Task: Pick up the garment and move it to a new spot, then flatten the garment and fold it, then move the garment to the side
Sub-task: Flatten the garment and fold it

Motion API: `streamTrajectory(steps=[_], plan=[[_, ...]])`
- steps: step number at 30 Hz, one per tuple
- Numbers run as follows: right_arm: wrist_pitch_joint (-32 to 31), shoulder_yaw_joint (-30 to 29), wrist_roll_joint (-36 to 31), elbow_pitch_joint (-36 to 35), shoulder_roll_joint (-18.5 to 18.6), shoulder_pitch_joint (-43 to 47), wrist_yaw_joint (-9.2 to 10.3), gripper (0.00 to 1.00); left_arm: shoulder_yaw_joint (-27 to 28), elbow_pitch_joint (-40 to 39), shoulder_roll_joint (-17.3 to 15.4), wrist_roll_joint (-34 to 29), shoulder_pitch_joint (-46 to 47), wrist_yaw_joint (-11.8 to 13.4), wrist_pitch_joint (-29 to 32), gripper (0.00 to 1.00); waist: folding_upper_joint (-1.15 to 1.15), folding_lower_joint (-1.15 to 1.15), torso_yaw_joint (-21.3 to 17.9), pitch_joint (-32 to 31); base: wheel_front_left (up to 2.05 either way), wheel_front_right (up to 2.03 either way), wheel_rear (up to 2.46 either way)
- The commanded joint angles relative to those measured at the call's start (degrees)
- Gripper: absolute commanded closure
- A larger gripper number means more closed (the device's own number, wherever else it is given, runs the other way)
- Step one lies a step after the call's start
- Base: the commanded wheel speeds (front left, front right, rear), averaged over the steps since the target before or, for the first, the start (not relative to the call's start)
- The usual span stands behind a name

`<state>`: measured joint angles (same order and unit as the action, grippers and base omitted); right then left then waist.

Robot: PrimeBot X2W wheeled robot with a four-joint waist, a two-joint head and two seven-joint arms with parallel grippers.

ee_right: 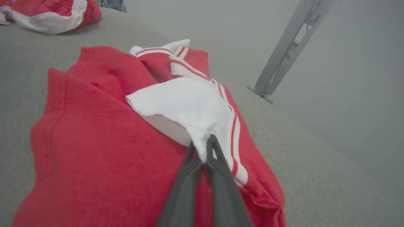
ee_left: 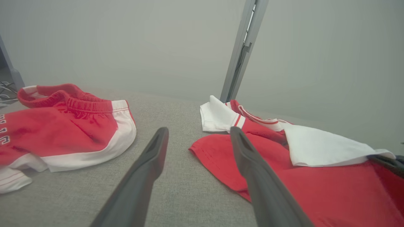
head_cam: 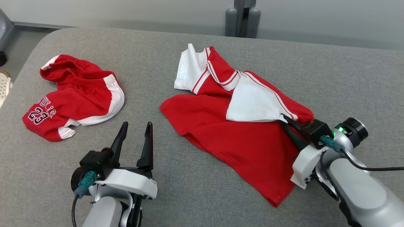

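The garment (head_cam: pixel 221 132) is soft, matt knit cloth, red with white panels. The shorts (head_cam: pixel 75 94) at ten o'clock look like the same cloth. The table (head_cam: pixel 195 195) is covered in coarse grey woven fabric. On the left gripper (head_cam: pixel 137 124), the fingers (head_cam: pixel 145 145) are smooth, matt dark plastic.

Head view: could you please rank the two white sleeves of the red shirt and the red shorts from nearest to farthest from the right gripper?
1. The white sleeve folded over the red shirt: pinched in the right gripper, on the right.
2. The other white sleeve: at the shirt's far left corner.
3. The red shorts: far over on the left.
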<state>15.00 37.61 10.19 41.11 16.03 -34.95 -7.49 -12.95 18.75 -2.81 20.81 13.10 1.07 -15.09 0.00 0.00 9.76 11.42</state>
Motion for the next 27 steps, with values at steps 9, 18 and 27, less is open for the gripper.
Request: streamTrajectory(steps=[9, 18, 27], plan=[[0.28, -2.66, 14.08, -6.79, -1.83, -0.16, -0.01, 1.00, 0.91, 0.46, -0.17, -0.10, 0.00, -0.13, -0.09, 0.00, 0.00, 0.00, -1.99, -1.25, 0.00, 0.00, 0.00], [-1.15, -2.38, 31.89, -9.26, -1.50, -0.83, -0.01, 1.00, 1.07, 1.02, -0.18, -0.18, -0.52, -0.37, -0.09, 0.00, 0.00, 0.00, -3.92, -2.52, 0.00, 0.00, 0.00], [-4.11, -4.12, 46.62, -12.83, -3.19, 0.22, -0.01, 1.00, 1.23, 1.36, -0.17, -0.30, -0.63, -0.43, -0.09, 0.00, 0.00, 0.00, -4.89, -3.53, 0.00, 0.00, 0.00]])
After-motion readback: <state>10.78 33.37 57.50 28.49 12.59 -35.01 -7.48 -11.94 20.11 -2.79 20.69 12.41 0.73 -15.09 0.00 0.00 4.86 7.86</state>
